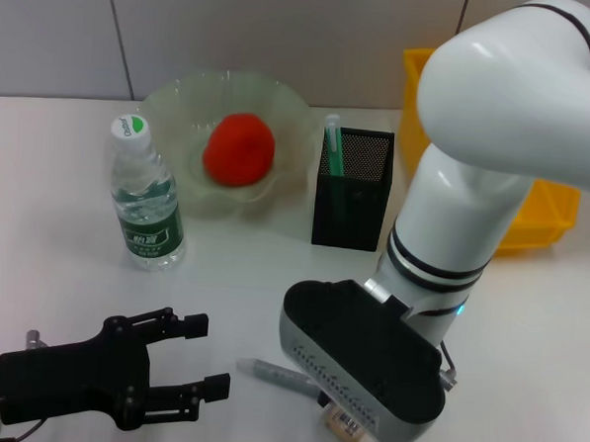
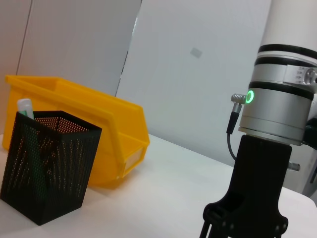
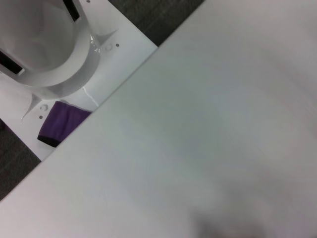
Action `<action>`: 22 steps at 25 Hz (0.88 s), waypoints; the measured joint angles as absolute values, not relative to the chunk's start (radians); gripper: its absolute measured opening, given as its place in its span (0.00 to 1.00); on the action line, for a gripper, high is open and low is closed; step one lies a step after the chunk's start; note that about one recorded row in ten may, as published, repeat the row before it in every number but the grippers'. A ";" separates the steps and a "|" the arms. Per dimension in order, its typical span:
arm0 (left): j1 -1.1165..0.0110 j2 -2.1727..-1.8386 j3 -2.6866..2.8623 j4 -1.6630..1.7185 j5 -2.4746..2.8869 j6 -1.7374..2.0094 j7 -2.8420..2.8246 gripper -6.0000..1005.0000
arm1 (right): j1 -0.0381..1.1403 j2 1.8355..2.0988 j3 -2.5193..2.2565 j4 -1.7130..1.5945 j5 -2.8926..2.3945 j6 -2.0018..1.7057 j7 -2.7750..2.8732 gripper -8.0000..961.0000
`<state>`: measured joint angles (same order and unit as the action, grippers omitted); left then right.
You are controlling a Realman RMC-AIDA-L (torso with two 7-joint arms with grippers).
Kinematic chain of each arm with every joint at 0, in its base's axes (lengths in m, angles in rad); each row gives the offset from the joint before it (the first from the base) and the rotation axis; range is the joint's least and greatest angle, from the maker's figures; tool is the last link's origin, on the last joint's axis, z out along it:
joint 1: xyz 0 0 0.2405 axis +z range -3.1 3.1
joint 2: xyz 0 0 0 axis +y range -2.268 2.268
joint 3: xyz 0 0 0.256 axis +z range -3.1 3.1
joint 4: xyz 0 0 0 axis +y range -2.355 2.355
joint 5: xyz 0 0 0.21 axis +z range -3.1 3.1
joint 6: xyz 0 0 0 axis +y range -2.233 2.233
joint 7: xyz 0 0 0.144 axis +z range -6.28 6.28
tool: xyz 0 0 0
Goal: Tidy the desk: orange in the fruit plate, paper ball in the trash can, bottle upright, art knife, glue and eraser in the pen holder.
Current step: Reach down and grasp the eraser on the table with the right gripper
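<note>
Hovering left gripper point(image 1: 204, 355), fingers point(image 1: 193, 325) spread, empty.

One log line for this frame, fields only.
orange: in fruit plate | bottle: upright | left gripper: open, idle | right arm: over eraser

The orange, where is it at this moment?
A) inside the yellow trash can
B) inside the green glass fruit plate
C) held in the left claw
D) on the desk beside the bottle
B: the orange lies within the scalloped rim of the fruit plate, behind the upright bottle.
</note>
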<state>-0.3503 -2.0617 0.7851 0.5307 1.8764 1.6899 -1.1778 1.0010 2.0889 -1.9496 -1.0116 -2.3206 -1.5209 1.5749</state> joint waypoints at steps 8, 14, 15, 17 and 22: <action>-0.349 -2.062 0.782 0.531 1.876 1.689 -1.178 0.83 | 1.013 2.092 -2.004 -1.018 -2.313 -1.495 1.582 0.76; -0.349 -2.062 0.782 0.531 1.876 1.689 -1.178 0.83 | 1.010 2.092 -2.030 -1.018 -2.309 -1.468 1.586 0.75; -0.348 -2.062 0.782 0.531 1.876 1.689 -1.178 0.83 | 1.010 2.092 -2.038 -1.017 -2.307 -1.460 1.586 0.75; -0.348 -2.062 0.782 0.531 1.876 1.689 -1.178 0.83 | 1.009 2.092 -2.052 -1.015 -2.305 -1.446 1.588 0.75; -0.348 -2.062 0.782 0.531 1.876 1.690 -1.178 0.83 | 1.009 2.092 -2.066 -1.012 -2.304 -1.433 1.594 0.75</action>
